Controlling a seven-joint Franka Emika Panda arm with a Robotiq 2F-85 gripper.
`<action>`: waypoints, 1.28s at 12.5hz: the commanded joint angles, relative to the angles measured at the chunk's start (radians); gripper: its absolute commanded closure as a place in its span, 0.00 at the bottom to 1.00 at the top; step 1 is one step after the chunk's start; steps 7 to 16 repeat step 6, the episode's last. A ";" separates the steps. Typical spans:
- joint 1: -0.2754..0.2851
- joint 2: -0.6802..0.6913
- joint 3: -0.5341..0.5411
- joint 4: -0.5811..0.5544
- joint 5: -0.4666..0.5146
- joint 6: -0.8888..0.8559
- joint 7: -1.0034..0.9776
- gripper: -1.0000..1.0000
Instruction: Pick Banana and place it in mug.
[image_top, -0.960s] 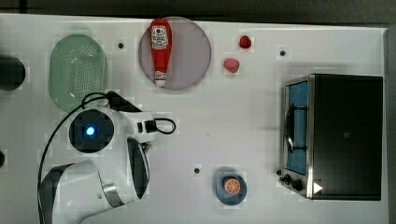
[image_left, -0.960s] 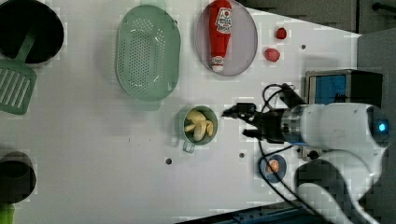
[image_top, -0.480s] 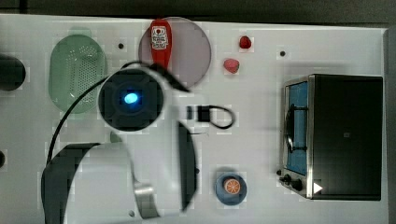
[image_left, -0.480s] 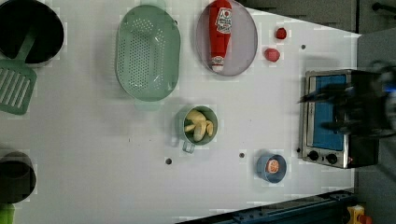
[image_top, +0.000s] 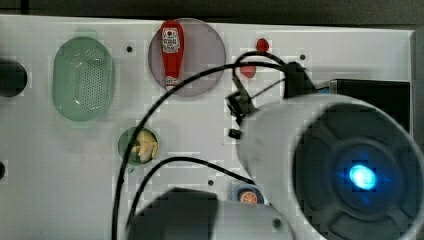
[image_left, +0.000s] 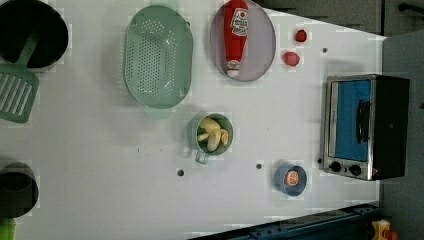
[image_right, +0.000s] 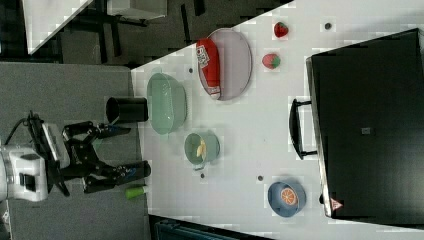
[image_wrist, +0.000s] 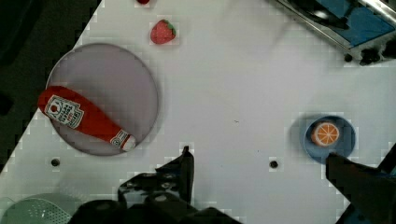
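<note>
Gaping fingers (image_right: 131, 150), empty, Banana (image_left: 213, 135) in mug (image_left: 197, 134)

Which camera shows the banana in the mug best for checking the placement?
The left view: the banana lies unobstructed inside the green mug, seen from above. The top view shows it too, but a black cable crosses the mug. The right view shows just a yellow sliver in the mug.

Off-task items on white table (image_left: 100, 175): ketchup bottle (image_left: 235, 35) laid on grey plate (image_left: 262, 45); pale green colander (image_left: 157, 57); two strawberries (image_left: 291, 58); toaster oven (image_left: 365, 127); blue bowl (image_left: 290, 181) holding orange slice (image_left: 293, 178); green spatula (image_left: 17, 95).
</note>
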 joint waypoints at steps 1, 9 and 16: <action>0.035 0.045 0.020 -0.023 0.010 0.018 0.012 0.00; 0.035 0.045 0.023 -0.028 0.010 0.018 0.012 0.00; 0.035 0.045 0.023 -0.028 0.010 0.018 0.012 0.00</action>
